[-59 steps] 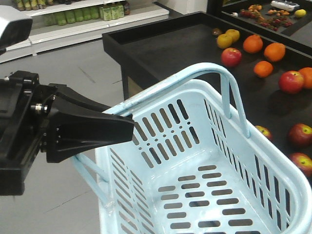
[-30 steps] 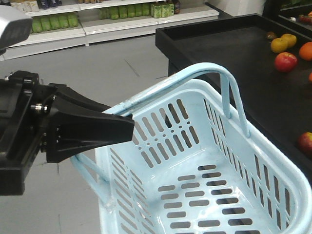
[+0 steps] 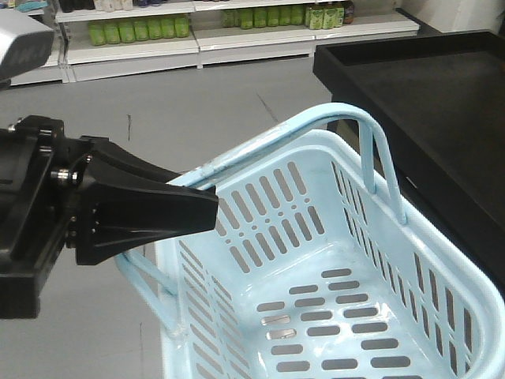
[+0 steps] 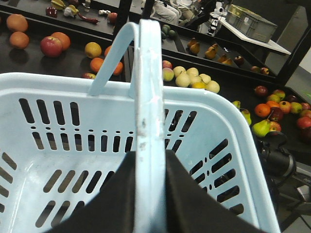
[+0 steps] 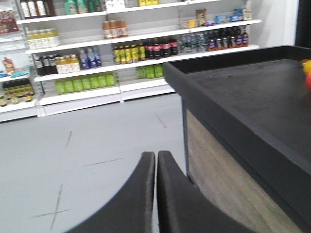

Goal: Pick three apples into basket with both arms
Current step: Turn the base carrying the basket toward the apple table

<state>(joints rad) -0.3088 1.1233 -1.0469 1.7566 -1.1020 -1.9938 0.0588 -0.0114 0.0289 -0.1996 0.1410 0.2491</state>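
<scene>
1. Your left gripper (image 3: 207, 210): black and pointed, clamped on the near hoop handle (image 4: 147, 97) of the basket. From the left wrist camera you see that handle run straight up between its two fingers (image 4: 192, 199).

2. Basket (image 3: 331, 260): pale blue plastic with slotted walls and bottom. It hangs from the gripped handle above the grey floor (image 3: 197, 103), its far side near the black display table (image 3: 426, 95). The second handle (image 3: 371, 138) arches over the far rim. You can see the slotted bottom in part from the front camera.

3. Your right gripper (image 5: 156, 162): fingers pressed together along their length with nothing between them. It is held over the floor, beside the table's wood-faced side.

4. Apple (image 4: 51, 46): dark red, lying on the black table beyond the basket's far rim, well apart from both grippers. An orange (image 4: 62, 39) sits just beside it, and a yellow fruit (image 4: 93, 49) lies near on its other side.

5. Other produce, left wrist camera: a cluster of pale yellow fruits (image 4: 192, 77) and a green pear (image 4: 261, 127).

6. Store shelves (image 5: 87, 58): rows of bottles along the back wall.
</scene>
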